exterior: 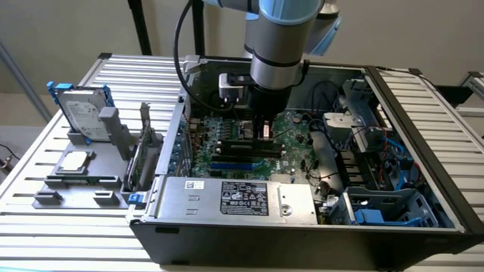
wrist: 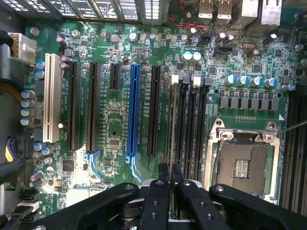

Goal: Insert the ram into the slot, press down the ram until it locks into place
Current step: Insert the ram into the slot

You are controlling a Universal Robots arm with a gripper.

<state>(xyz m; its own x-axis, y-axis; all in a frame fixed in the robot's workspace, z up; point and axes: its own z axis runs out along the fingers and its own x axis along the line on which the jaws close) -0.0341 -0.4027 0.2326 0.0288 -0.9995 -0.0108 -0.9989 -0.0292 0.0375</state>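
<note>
In the wrist view my gripper (wrist: 171,173) is shut on the ram (wrist: 172,124), which shows edge-on as a thin pale strip. The ram runs lengthwise along the outermost of several parallel black slots (wrist: 192,129), on the side toward the blue slot. Whether its lower edge sits in that slot I cannot tell. White latches (wrist: 195,77) mark the slots' far ends. In the exterior view the gripper (exterior: 264,135) reaches straight down into the open computer case, over the black slots (exterior: 242,148) on the green motherboard (exterior: 295,127).
A blue slot (wrist: 133,112), longer black slots (wrist: 92,105) and a white slot (wrist: 52,103) lie beside the ram slots, with the silver CPU socket (wrist: 242,163) on the other side. The power supply (exterior: 242,198), cables (exterior: 355,147) and case walls ring the board. A hard drive (exterior: 83,116) stands outside.
</note>
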